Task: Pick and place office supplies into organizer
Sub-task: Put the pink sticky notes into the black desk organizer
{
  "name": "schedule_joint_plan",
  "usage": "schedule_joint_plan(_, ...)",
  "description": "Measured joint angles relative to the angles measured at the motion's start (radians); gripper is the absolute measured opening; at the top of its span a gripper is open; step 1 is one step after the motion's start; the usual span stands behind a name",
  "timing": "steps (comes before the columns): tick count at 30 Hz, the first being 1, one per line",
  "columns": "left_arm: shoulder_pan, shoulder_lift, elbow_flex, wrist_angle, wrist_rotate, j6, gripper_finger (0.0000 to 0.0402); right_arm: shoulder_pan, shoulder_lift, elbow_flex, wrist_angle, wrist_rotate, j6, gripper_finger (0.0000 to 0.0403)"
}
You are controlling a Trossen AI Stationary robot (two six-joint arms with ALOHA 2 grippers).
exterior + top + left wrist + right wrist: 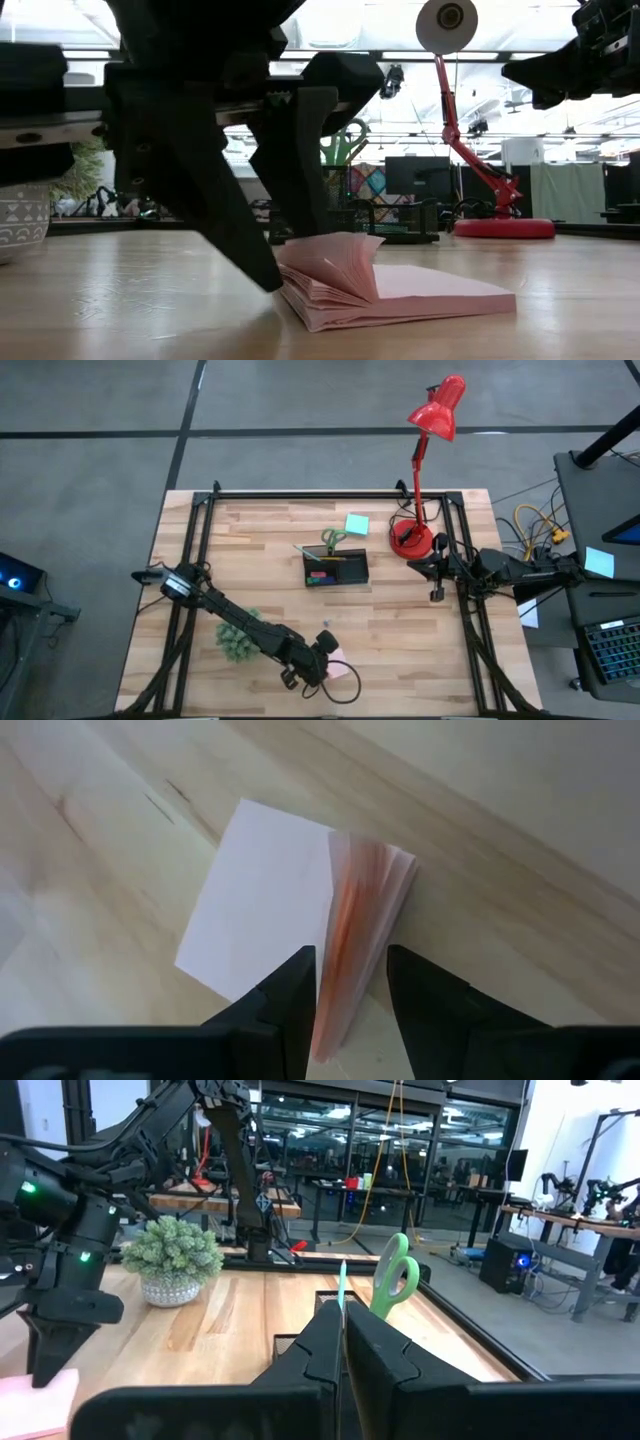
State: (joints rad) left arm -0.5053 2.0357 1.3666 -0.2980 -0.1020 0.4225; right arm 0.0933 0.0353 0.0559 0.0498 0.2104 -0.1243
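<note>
Left gripper: I see fingers part open astride pink sticky-note pad's fanned edge; tips in view.
Right gripper: closed, empty.

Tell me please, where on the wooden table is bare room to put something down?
Bare wood lies between the black divided organizer and the left gripper at the pink sticky-note pad, and along the wooden table left of the organizer. Crowded: around the organizer, teal sticky-note pad and red desk lamp.

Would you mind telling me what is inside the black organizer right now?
The organizer holds the green-handled scissors standing upright, a yellow pencil, and small pink and green items on its floor. What lies under these, or against the near wall, cannot be seen.
</note>
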Motion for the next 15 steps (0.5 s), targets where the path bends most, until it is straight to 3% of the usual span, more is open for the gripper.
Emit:
schedule_joint_plan(4, 0.002, 0.0, 0.0, 0.001, 0.0, 0.0, 0.01, 0.0, 0.0, 0.0, 0.0, 0.0, -0.003, 0.0008)
schedule_joint_plan(12, 0.002, 0.0, 0.0, 0.003, 0.001, 0.001, 0.0012, 0.0, 0.0, 0.0, 0.0, 0.0, -0.003, 0.0008)
schedule_joint_plan(15, 0.002, 0.001, 0.0, 0.008, 0.001, 0.0, 0.0004, 0.0, 0.0, 0.0, 0.0, 0.0, -0.003, 0.0009)
